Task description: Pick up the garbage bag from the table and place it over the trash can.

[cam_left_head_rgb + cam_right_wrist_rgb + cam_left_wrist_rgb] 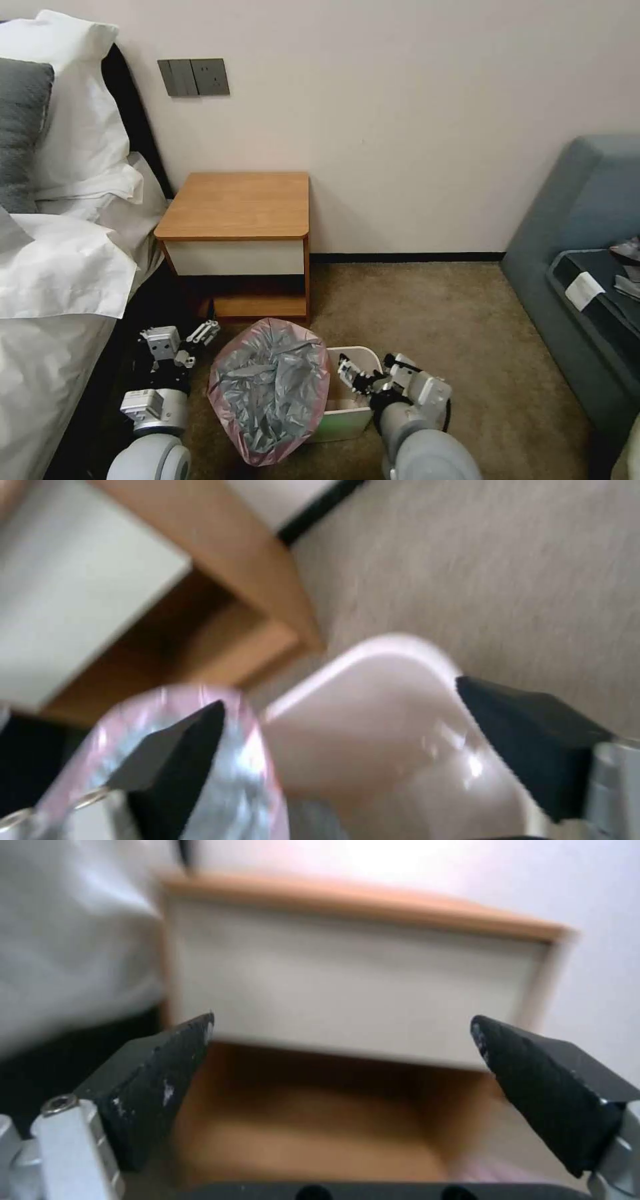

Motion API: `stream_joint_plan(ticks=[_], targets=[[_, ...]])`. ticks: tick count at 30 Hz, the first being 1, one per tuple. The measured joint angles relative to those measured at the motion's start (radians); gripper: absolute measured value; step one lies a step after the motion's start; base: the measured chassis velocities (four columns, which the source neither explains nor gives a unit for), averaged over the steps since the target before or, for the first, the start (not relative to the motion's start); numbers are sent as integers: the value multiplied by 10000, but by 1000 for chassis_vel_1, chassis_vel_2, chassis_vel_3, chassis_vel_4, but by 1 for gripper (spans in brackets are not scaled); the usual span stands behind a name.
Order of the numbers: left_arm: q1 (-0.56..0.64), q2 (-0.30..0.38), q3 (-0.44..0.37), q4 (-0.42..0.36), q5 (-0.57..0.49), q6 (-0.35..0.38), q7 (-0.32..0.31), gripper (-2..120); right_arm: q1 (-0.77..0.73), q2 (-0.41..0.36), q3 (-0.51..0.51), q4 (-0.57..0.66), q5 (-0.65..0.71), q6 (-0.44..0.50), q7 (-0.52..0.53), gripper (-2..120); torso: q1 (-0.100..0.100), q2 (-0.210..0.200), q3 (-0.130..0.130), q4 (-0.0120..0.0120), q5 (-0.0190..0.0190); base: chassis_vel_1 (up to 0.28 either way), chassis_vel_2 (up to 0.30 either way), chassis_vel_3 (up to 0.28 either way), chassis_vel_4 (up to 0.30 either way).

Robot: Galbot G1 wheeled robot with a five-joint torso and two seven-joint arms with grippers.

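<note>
The garbage bag (270,390), crinkly grey with a pink edge, sits bunched and open-mouthed over the left part of the cream trash can (353,407) on the carpet. In front of the table (235,205), whose orange-brown top is bare, my left gripper (205,332) hangs open just left of the bag, holding nothing. Its wrist view shows the left gripper (341,1021) facing the table's white drawer front (353,995). My right gripper (348,372) is open over the can's uncovered right part. In its wrist view the right gripper (340,695) straddles the can's rim (373,650), one finger over the bag's pink edge (250,740).
A bed with white linen (60,267) and pillows borders the left side. A grey-blue sofa (573,220) stands at the right. Open carpet (433,313) lies between the table and the sofa. The wall (400,100) runs behind the table.
</note>
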Motion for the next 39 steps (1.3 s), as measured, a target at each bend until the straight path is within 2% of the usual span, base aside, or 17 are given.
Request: stream_joint_plan(ticks=[2, 6, 9, 11, 12, 13, 16, 17, 18, 20, 22, 24, 25, 26, 28, 34, 39], targets=[[495, 410, 359, -970, -1054, 1769, 257, 100, -101, -25, 601, 135, -268, 366, -328, 100, 0, 0, 0, 0, 3, 0, 0, 0, 0], [807, 652, 550, -1207, -1202, 1886, 600, 100, -112, 27, 976, 200, -331, 558, -465, 100, 0, 0, 0, -1, 2, 0, 0, 0, 0], [1060, 768, 680, -1205, -873, 1385, 882, 99, -119, 99, 1236, 234, -354, 653, -525, 100, 0, 0, 0, 1, 2, 0, 0, 0, 0], [1294, 788, 927, -941, 604, 505, 762, 97, -234, 189, 1402, 279, -474, 775, -610, 100, 0, 0, 0, 1, 1, 0, 0, 0, 0], [1294, 788, 927, -941, 604, 505, 762, 97, -234, 189, 1402, 279, -474, 775, -610, 100, 0, 0, 0, 1, 1, 0, 0, 0, 0], [1347, 757, 1182, -808, 1821, 437, 87, 97, -350, 230, 1441, 288, -648, 858, -704, 100, 0, 0, 0, 1, 1, 0, 0, 0, 0], [1341, 700, 1436, -720, 2733, 789, -692, 97, -444, 280, 1445, 288, -850, 961, -769, 100, 0, 1, 0, 0, 0, 0, 0, 0, 0], [1323, 649, 1550, -668, 3228, 1229, -1004, 99, -502, 343, 1445, 288, -999, 1028, -800, 100, 0, 0, 0, 1, 1, 0, 0, 0, 0], [1303, 614, 1595, -668, 3398, 1632, -1004, 99, -540, 395, 1435, 289, -1084, 1081, -823, 100, 0, 1, 0, 1, 1, 0, 0, 0, 0], [1298, 601, 1602, -674, 3414, 1791, -940, 100, -546, 403, 1432, 290, -1095, 1090, -827, 100, 0, 0, 0, 1, 0, 0, 0, 0, 0], [1229, 509, 1608, -970, 3180, 3260, -38, 100, -592, 494, 1363, 319, -1282, 1176, -898, 100, 0, 0, 0, 0, 1, 0, 0, 0, 0], [1216, 497, 1608, -1017, 3125, 3508, 41, 100, -592, 501, 1358, 319, -1302, 1185, -903, 100, 0, 0, 0, 0, 1, 0, 0, 0, 0], [1181, 455, 1622, -1213, 2884, 4391, 214, 100, -584, 531, 1344, 331, -1367, 1218, -917, 100, 0, 0, 1, 0, 1, 0, 0, 0, 0], [1181, 455, 1622, -1213, 2884, 4391, 214, 100, -584, 531, 1344, 331, -1367, 1218, -917, 100, 0, 0, 1, 0, 1, 0, 0, 0, 0], [1166, 370, 1673, -1397, 2740, 5342, 347, 100, -589, 554, 1348, 351, -1476, 1302, -930, 100, 0, 0, 0, 0, 1, 0, 0, 0, 0], [1155, 224, 1760, -1325, 2670, 5930, 333, 100, -651, 571, 1359, 343, -1757, 1492, -939, 100, 0, 0, 1, 1, 1, 0, 0, 0, 0], [955, -58, 1975, -1360, 1303, 6228, 109, 100, -633, 649, 1316, 294, -2014, 1577, -978, 100, 0, 0, 0, 0, 1, 0, 0, 0, 0]])
